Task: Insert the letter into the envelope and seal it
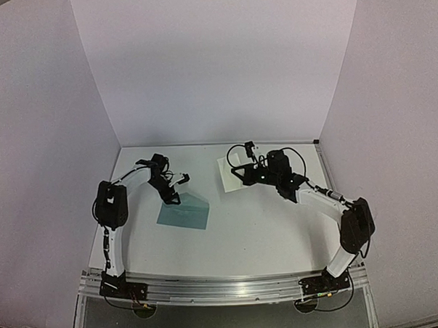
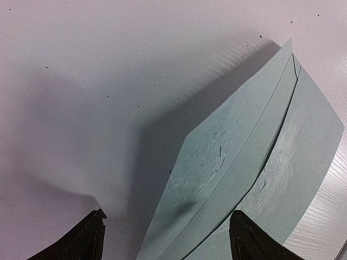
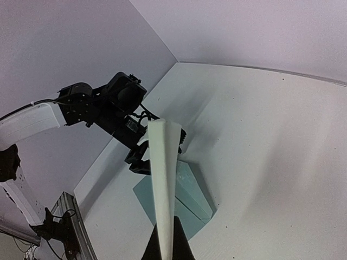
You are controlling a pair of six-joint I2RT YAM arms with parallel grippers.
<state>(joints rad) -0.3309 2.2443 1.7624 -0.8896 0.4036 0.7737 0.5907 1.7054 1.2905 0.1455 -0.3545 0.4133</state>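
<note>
Pinching: right pincer (image 3: 167, 245) clamps the letter (image 3: 162, 173), lifted near the bench's (image 1: 266, 234) far edge.
Left pincer (image 2: 168, 221): spread above the envelope (image 2: 233, 162) corner.
Envelope place: toward bench's left edge, flap partly lifted.

Raised flap of the envelope (image 2: 244, 162) stands before left end effector (image 2: 167, 218).

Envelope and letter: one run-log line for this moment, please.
letter: held in shut right hand | envelope: on table, letter not in | left hand: open at envelope edge
</note>
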